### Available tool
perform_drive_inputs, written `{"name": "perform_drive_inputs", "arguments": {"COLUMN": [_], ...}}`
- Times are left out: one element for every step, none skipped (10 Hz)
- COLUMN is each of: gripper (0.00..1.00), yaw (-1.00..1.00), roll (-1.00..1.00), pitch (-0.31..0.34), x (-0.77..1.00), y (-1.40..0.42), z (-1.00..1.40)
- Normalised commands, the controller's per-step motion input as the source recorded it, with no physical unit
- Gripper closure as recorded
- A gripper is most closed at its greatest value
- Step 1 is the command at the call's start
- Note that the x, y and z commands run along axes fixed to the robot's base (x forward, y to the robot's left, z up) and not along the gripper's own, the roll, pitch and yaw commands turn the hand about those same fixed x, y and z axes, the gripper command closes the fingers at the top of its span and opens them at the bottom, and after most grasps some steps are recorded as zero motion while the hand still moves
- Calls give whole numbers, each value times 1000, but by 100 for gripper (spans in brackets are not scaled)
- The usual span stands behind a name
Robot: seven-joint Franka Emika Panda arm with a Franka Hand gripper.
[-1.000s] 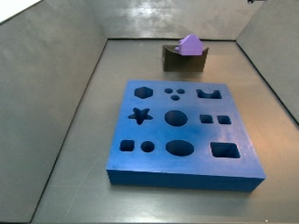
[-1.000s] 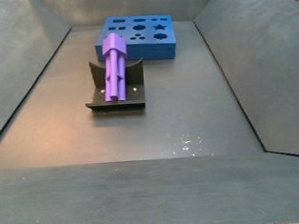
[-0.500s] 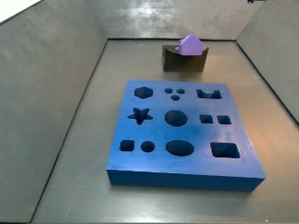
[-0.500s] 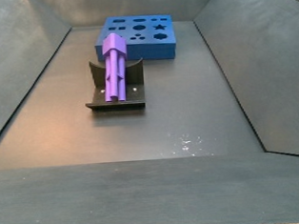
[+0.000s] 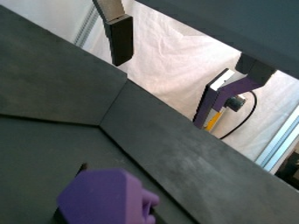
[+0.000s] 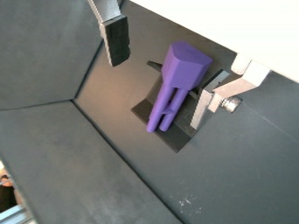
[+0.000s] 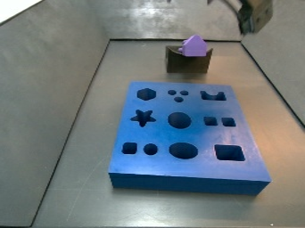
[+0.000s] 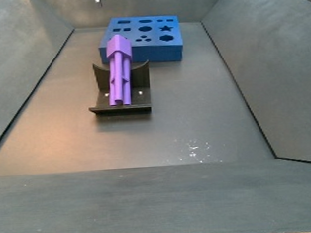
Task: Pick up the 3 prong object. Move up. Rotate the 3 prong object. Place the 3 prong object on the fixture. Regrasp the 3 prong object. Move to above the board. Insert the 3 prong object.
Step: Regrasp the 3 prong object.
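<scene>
- In a wrist view, the end effector (image 6: 170, 57) hangs spread wide and grips nothing. One dark-padded finger (image 6: 115, 39) shows at the upper left of the frame, and the silver plate of the other shows at the right edge.
- Between and beneath them, the 3 prong object (image 6: 173, 86) lies on the fixture (image 6: 184, 133). Its blocky end points toward the upper right and its prongs run down toward the lower left.
- In a wrist view, a finger pad (image 5: 119, 40) stands at the top of the frame. The blocky purple end of the 3 prong object (image 5: 105, 198) fills the lower left, blurred and close. Pale sheeting lies beyond the dark walls.
- In a side view, the end effector (image 7: 252, 15) shows as a blurred dark shape in the upper right corner; how its fingers stand cannot be told here. The 3 prong object (image 7: 193, 44) sits in the fixture (image 7: 181, 61) near the back wall, above the blue board (image 7: 188, 136) in the frame.
- In a side view, the 3 prong object (image 8: 120, 70) lies lengthwise on the fixture (image 8: 102, 99) at the left centre. The board (image 8: 146, 39) lies behind it, near the top of the frame.
</scene>
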Motion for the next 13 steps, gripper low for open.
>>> {"name": "perform_drive_inputs", "arguments": {"gripper": [0,0,0,0,0,0,0,0,0,0,0,0,0], "yaw": [164,165,166,153,140,127,114,104,95,87,81,79,81], "roll": [131,135,135,142,147,149,150,151,153,155,154,154,152], "pitch": [88,61,52,33,21,18,15,16,17,22,30,36,45], "x": [244,273,289,322,362,397,439,424,406,388,366,351,331], "y": [7,-5,-11,-21,-32,-42,-50,-53,-52,-50,-47,-46,-48], "z": [-1000,-1000,-1000,-1000,-1000,-1000,-981,-835,-691,-554,-378,-249,-125]}}
